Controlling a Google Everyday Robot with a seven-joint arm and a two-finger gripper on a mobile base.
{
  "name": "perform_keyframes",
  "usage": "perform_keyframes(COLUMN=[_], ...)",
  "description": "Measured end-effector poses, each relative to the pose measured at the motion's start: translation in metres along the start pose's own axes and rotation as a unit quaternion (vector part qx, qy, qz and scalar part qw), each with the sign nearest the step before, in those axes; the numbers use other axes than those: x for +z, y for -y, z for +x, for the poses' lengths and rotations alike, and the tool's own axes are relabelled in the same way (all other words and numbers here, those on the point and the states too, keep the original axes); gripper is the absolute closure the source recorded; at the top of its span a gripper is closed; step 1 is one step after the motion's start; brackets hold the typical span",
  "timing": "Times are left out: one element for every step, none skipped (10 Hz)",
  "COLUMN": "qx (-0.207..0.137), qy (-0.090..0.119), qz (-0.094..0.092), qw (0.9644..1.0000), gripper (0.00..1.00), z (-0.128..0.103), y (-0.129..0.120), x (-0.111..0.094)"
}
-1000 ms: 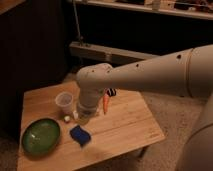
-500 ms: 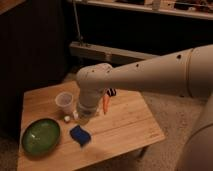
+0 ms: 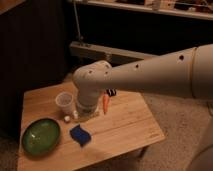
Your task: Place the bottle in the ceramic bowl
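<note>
The green ceramic bowl (image 3: 41, 136) sits empty at the front left of the wooden table (image 3: 130, 125). The bottle (image 3: 71, 116) lies on the table just right of and behind the bowl, its white cap towards the bowl; most of its body is hidden by my arm. My gripper (image 3: 86, 111) is well above the table at the bottle's right end, largely covered by the wide white wrist above it.
A clear plastic cup (image 3: 64, 101) stands just behind the bottle. A blue sponge (image 3: 80, 135) lies in front of the gripper. An orange carrot-like object (image 3: 105, 103) and a small dark item (image 3: 110, 92) lie to the right of the wrist.
</note>
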Motion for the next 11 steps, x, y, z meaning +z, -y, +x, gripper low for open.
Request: perform_keyframes(qx=[-0.034,-0.068,-0.085,-0.101,-0.109,-0.114,-0.118,-0.119,-0.118,-0.118,-0.118], qy=[0.014,0.028,0.039,0.051,0.058,0.061,0.061,0.063,0.062,0.062,0.062], qz=[-0.025,-0.041,-0.049,-0.052,-0.049,-0.047,-0.045,-0.042,-0.042,-0.042,-0.042], qw=[0.999,0.9965,0.9944,0.9922,0.9911,0.9905,0.99,0.9901,0.9901,0.9902,0.9902], gripper=[0.96,0.94,0.9,0.88,0.86,0.86,0.86,0.86,0.86,0.86,0.86], z=[0.001,0.009,0.015,0.019,0.013,0.009,0.009,0.007,0.007,0.006,0.007], y=[-0.017,-0.034,-0.051,-0.076,-0.096,-0.107,-0.117,-0.119,-0.119,-0.119,-0.119], x=[-0.016,-0.029,-0.037,-0.043,-0.046,-0.048,-0.048,-0.049,-0.049,-0.049,-0.049])
